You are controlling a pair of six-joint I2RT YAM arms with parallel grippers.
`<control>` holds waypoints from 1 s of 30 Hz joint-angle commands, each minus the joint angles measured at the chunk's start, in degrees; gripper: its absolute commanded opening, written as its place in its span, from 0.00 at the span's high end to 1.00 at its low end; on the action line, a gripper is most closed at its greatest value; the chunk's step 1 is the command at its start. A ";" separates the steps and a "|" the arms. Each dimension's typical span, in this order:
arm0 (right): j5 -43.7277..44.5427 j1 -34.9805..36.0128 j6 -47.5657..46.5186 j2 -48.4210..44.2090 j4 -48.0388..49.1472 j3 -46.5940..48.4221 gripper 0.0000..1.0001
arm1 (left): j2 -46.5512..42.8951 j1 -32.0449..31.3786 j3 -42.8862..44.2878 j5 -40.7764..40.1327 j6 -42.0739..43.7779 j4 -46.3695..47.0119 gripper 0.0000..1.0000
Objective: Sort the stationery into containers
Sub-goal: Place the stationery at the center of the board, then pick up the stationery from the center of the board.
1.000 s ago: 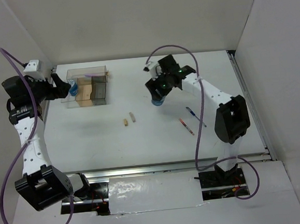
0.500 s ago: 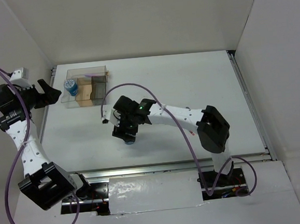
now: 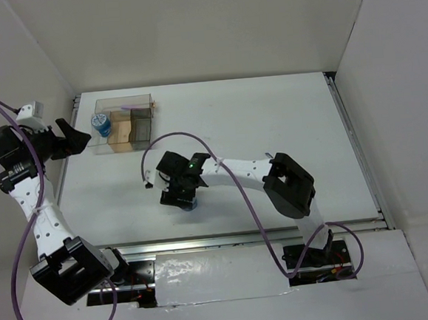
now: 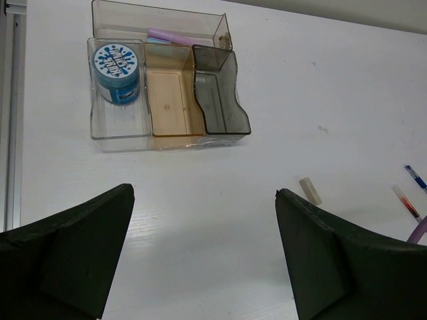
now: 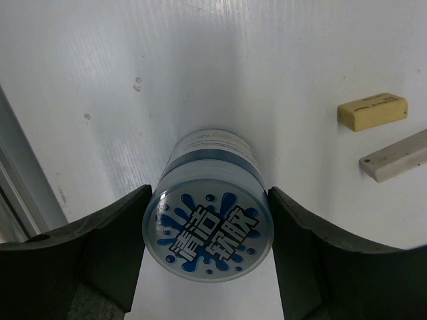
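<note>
- Meanwhile, the right gripper (image 5: pixel 208 200) is clamped on a round blue tub (image 5: pixel 208 235). One finger presses each side of its wall, so the printed lid faces up and the tub rides upright.
- Gripper and tub hang low near the desk's (image 3: pixel 269 111) near edge, left of its middle. Whether the tub's base touches the desk is hard to tell from the wrist view.
- Two stubs lie unsorted on the desk just beside the held tub: a tan stub (image 5: pixel 372 111) and a paler stub (image 5: pixel 397 157), close together but apart.
- The organiser (image 4: pixel 120 141) sits at the desk's far left corner. A second blue tub (image 4: pixel 115 72) already stands in its clear left compartment, which probably marks where the held one belongs.
- A tan compartment (image 4: pixel 170 100) and a smoky compartment (image 4: pixel 220 100) stand side by side to the right of that tub. A pale bar (image 4: pixel 175 35) lies along the long back compartment, a slot that suits its length.
- The left gripper (image 4: pixel 203 260) hovers at the desk's left edge near the organiser. Its jaws are wide apart and hold nothing, and it seems to be standing off so the way in is free for the other arm.
- A red-orange pen (image 4: pixel 407 202) and a blue pen (image 4: pixel 415 177) lie near each other toward the desk's right side. They are well apart from the organiser and not yet sorted.
</note>
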 commanded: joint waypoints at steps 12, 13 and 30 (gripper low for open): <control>-8.46 -7.80 11.67 -13.21 0.35 4.94 0.00 | -0.97 -0.80 -0.22 6.00 3.86 1.55 0.01; -13.26 -9.65 13.52 -14.54 0.52 5.56 0.00 | -0.97 -1.68 0.04 5.48 5.09 0.94 0.01; -38.19 -55.88 22.33 -30.72 0.61 -6.71 0.00 | -4.05 -49.21 -11.90 -15.69 24.00 -4.34 0.01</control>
